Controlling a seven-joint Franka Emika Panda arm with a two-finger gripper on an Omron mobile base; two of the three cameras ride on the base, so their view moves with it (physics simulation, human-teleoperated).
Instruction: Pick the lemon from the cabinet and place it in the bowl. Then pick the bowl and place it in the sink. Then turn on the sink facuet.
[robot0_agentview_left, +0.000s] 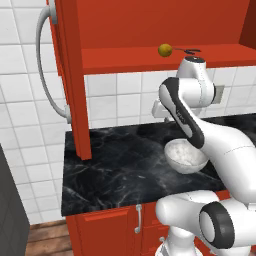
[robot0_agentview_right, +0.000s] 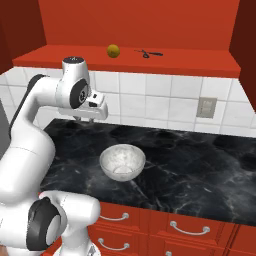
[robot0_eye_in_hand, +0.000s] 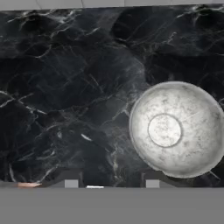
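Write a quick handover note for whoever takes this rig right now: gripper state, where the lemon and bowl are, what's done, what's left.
Gripper: empty, looking down at the black marble counter; open or shut can't be told.
Lemon: on the red cabinet shelf, beside scissors, untouched.
Bowl: upright and empty on the counter, in front of the arm.
Done: nothing yet.
Left: fetch lemon from shelf, drop it in bowl, move bowl to sink, turn on faucet.
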